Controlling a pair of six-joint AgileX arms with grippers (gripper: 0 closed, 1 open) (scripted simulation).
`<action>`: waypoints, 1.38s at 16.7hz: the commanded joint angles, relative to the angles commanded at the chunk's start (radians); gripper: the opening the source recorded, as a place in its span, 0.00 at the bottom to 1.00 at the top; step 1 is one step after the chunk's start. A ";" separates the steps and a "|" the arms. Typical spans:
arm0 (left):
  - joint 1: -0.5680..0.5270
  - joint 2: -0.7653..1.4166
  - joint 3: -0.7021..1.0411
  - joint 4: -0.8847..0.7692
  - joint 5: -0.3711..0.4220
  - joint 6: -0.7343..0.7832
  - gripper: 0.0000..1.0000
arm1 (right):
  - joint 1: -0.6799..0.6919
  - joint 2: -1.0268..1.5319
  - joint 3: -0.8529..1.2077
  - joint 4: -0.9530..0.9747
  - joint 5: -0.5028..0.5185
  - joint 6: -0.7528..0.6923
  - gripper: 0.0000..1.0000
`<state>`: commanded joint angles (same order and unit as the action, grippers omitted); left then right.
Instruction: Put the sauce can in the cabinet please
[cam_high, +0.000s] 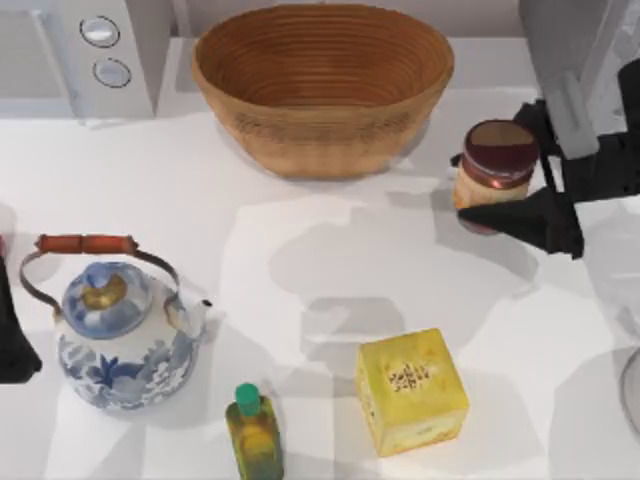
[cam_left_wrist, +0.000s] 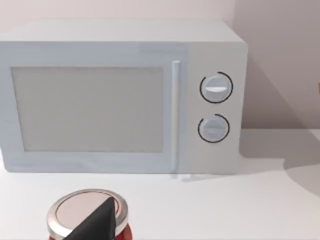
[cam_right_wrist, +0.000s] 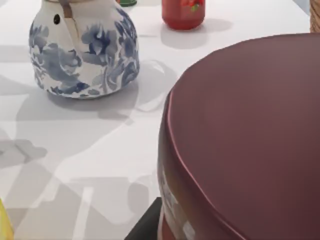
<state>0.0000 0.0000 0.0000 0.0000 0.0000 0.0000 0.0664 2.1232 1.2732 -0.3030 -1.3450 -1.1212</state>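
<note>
Top view puts the right hand at the worktop's right side, its dark fingers clamped on either side of the sauce can, which sits just right of the wicker basket. Right wrist view has the can's maroon lid close up, with the blue-and-white kettle and a red jar farther off. At the top view's left edge sits the left hand; whether it is released or clenched I cannot tell.

A white microwave stands behind a silver-lidded red jar.
</note>
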 joint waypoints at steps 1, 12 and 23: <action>0.000 0.000 0.000 0.000 0.000 0.000 1.00 | 0.000 -0.029 0.009 -0.059 0.000 0.002 0.00; 0.000 0.000 0.000 0.000 0.000 0.000 1.00 | -0.001 -0.157 0.065 -0.208 0.003 0.003 0.00; 0.000 0.000 0.000 0.000 0.000 0.000 1.00 | -0.066 -0.862 -0.403 -0.015 0.581 0.367 0.00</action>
<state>0.0000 0.0000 0.0000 0.0000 0.0000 0.0000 0.0000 1.2610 0.8705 -0.3177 -0.7635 -0.7537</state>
